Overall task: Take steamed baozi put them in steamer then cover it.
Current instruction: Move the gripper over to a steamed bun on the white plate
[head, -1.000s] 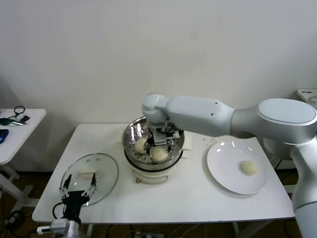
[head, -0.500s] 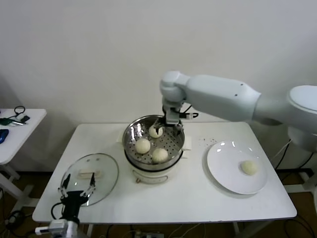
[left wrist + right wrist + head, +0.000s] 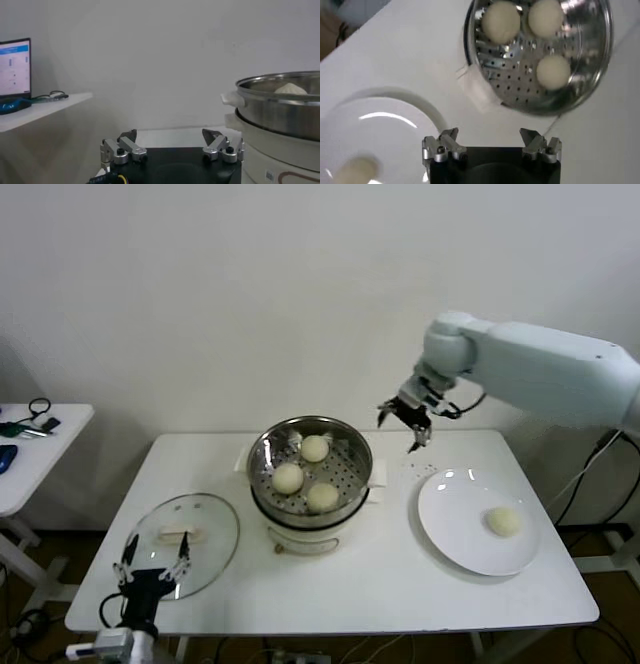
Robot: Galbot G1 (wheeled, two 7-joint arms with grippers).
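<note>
Left gripper (image 3: 152, 572): jaws apart, empty, at counter's (image 3: 350, 584) front-left edge, near the cover (image 3: 181, 542). Steamer (image 3: 310, 474): mid-counter, uncovered, three steamed baozi (image 3: 288, 477) inside. Right gripper (image 3: 405, 420): jaws apart, empty, raised between steamer and plate (image 3: 455, 514). Plate: right, one baozi (image 3: 503, 522).

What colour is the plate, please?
White, seen best in the head view: plate.
</note>
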